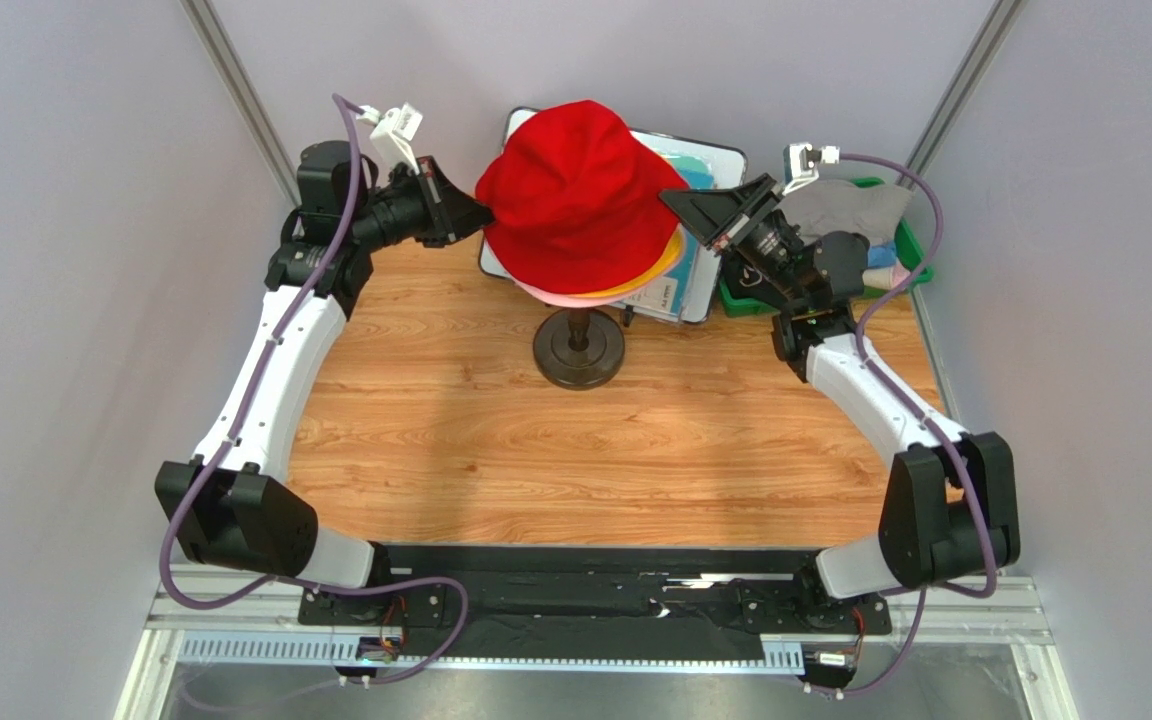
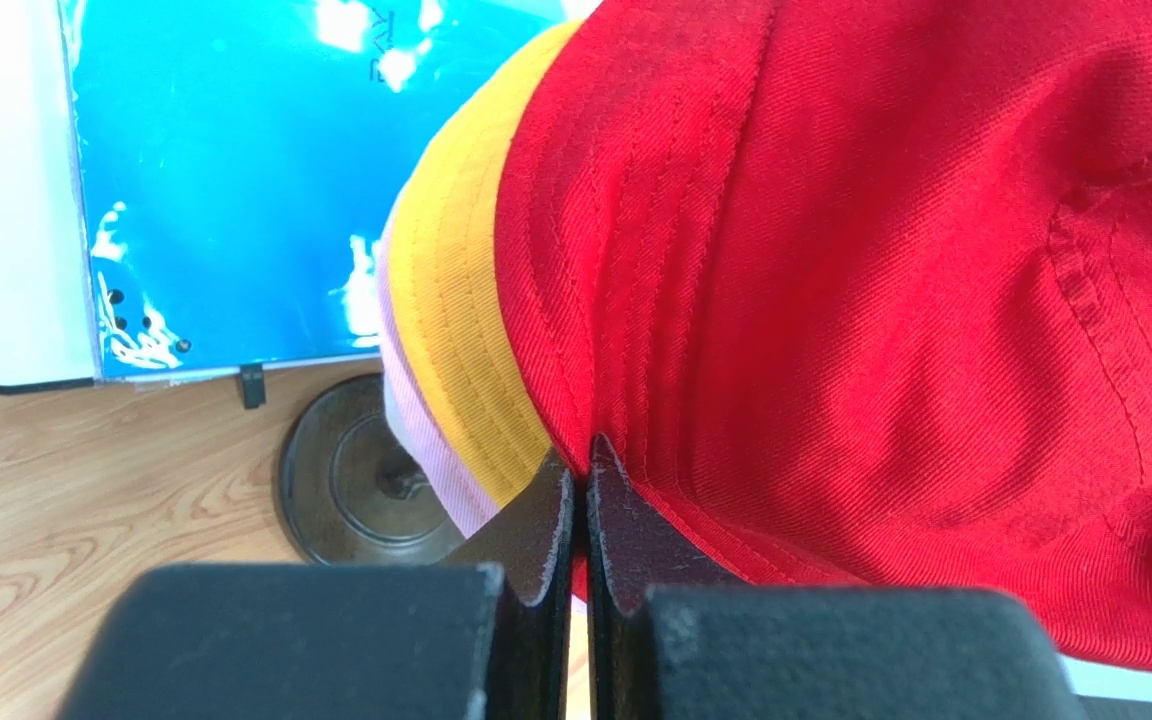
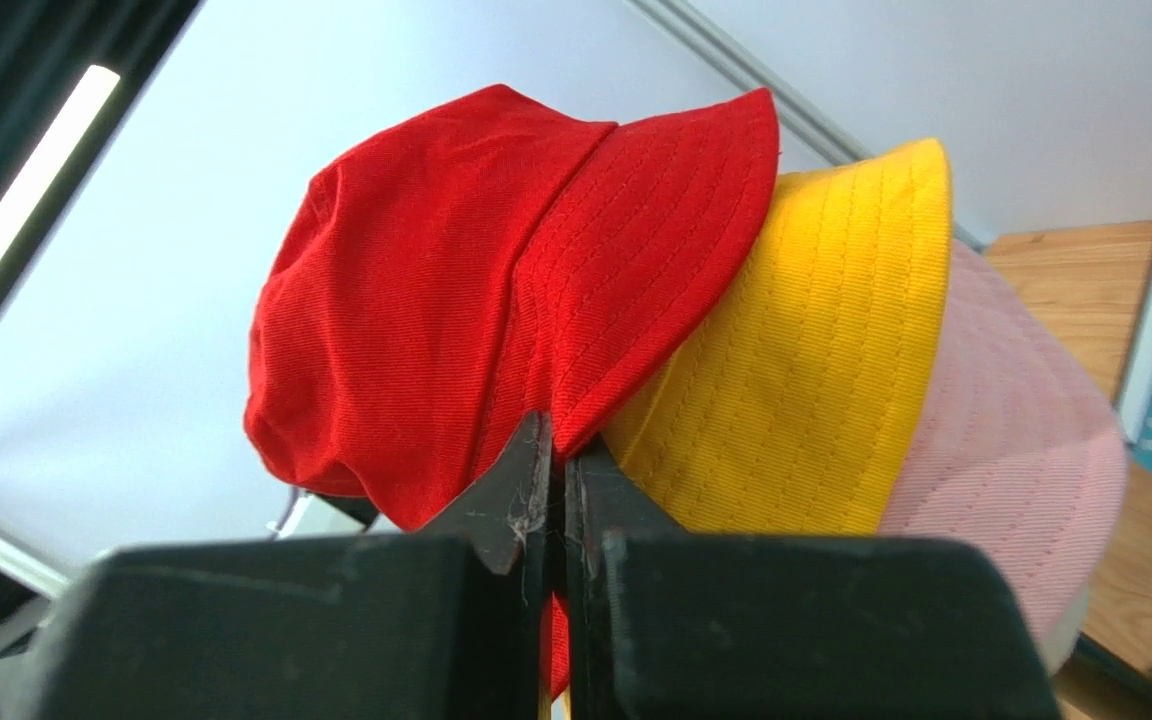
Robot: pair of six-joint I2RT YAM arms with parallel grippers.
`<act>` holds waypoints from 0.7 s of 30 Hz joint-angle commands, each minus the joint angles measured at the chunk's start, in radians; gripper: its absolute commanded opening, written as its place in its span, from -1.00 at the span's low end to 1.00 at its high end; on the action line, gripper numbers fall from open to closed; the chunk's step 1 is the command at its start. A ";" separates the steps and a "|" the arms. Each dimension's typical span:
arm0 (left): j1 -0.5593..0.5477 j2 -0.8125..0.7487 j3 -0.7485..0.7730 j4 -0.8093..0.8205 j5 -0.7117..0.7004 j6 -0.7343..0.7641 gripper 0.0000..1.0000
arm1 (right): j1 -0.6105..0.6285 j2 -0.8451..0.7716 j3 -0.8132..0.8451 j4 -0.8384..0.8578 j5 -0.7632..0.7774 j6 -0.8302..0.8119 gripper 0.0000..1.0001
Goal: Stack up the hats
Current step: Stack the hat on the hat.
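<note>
Left gripper and right gripper each clamp the red hat's brim at its 9 and 3 o'clock. It caps the yellow hat and pink hat at 12 on the table. Uneven release could skew it.

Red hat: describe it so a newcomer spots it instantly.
At the back middle of the wooden table, a dark round base carries a stack of hats. The red hat is the top one, its brim pinched by the left gripper and right gripper. The yellow hat and pink hat sit under it.
</note>
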 commanded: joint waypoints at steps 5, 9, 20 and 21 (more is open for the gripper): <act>0.003 -0.021 -0.031 -0.029 0.000 0.013 -1.00 | -0.007 -0.003 0.007 -0.410 0.072 -0.250 -1.00; 0.003 -0.022 -0.031 -0.028 0.001 0.013 -1.00 | -0.007 0.021 0.001 -0.455 0.080 -0.273 -1.00; 0.003 0.012 0.003 -0.126 -0.054 0.035 -1.00 | -0.002 0.015 0.034 -0.685 0.133 -0.414 -1.00; 0.003 0.010 0.001 -0.125 -0.039 0.032 -1.00 | -0.005 0.014 0.031 -0.695 0.124 -0.414 -1.00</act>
